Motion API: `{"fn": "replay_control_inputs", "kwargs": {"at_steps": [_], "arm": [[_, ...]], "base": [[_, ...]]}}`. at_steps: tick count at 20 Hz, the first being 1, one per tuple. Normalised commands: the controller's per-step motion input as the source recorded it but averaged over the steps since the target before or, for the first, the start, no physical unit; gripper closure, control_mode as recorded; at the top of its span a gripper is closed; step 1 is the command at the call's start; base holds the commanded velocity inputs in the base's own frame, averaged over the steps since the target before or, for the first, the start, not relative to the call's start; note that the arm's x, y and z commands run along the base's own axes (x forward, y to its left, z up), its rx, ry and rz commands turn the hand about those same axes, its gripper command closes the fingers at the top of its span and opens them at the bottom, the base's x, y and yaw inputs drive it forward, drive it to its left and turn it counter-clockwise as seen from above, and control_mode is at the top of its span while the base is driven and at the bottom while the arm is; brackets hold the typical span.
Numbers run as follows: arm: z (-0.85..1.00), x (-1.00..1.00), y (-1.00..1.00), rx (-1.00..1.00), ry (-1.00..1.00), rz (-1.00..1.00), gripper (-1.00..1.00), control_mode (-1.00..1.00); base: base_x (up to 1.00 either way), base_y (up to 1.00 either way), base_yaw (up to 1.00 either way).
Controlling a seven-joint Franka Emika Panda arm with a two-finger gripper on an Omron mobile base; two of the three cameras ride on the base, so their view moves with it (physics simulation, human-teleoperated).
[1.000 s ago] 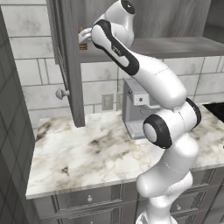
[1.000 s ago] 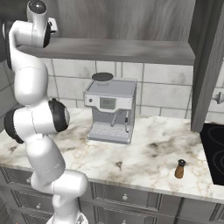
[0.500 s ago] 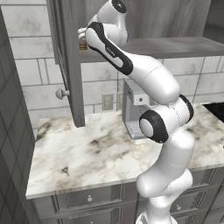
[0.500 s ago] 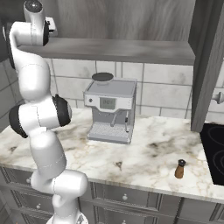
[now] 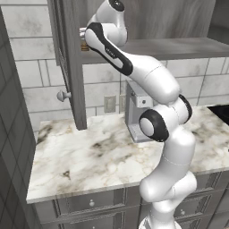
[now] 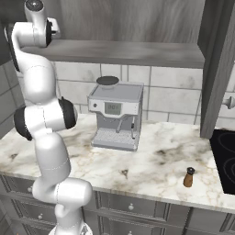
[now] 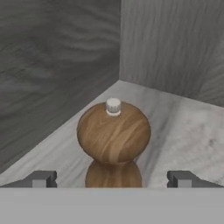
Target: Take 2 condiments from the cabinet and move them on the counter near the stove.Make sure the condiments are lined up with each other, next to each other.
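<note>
Turned wood, warm brown with a visible grain, makes up the shaker [image 7: 113, 139] that stands upright straight ahead of the hand [image 7: 112, 178], its long axis vertical: a fat rounded bulb on a narrower rounded base, topped by a small pale knob. It rests on the smooth pale grey shelf board [image 7: 183, 131] of the cabinet [image 5: 179, 22], close to the corner where two grained walls meet behind it. The hand is spread wide, its two dark finger tips [image 7: 41, 179] flanking the shaker's base on either side, and I cannot tell that either one touches it.

From the left base view the hand [image 5: 83, 39] sits up at the shelf's edge just behind the open cabinet door [image 5: 71, 67], with a bit of the shaker [image 5: 84, 45] showing beside it.

Far below the hand and well off to its side, a second shaker [image 6: 188, 177], orange-brown with a black cap, stands upright on the veined white marble table [image 6: 151, 165], near the glossy black stove [image 6: 225, 160]. A boxy silver espresso machine [image 6: 114, 117] stands on the table between.
</note>
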Motion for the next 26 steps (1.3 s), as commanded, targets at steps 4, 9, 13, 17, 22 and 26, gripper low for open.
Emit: {"fn": "replay_control_inputs", "kwargs": {"at_steps": [4, 9, 13, 17, 22, 26], "arm": [[-0.03, 0.13, 0.00, 0.00, 0.04, -0.02, -1.00, -1.00], [-0.01, 0.06, 0.01, 0.00, 0.02, 0.00, -1.00, -1.00], [0.00, 0.00, 0.03, 0.00, 0.00, 0.00, -1.00, -1.00], [-0.03, 0.00, 0.12, 0.00, 0.00, 0.00, 1.00, -1.00], [-0.32, 0.00, 0.09, 0.00, 0.00, 0.00, 1.00, -1.00], [-0.18, -0.05, 0.00, 0.00, 0.00, 0.00, 1.00, -1.00]], "base": [[0.00, 0.00, 0.00], [0.00, 0.00, 0.00], [0.00, 0.00, 0.00], [0.00, 0.00, 0.00], [0.00, 0.00, 0.00], [0.00, 0.00, 0.00]]}}
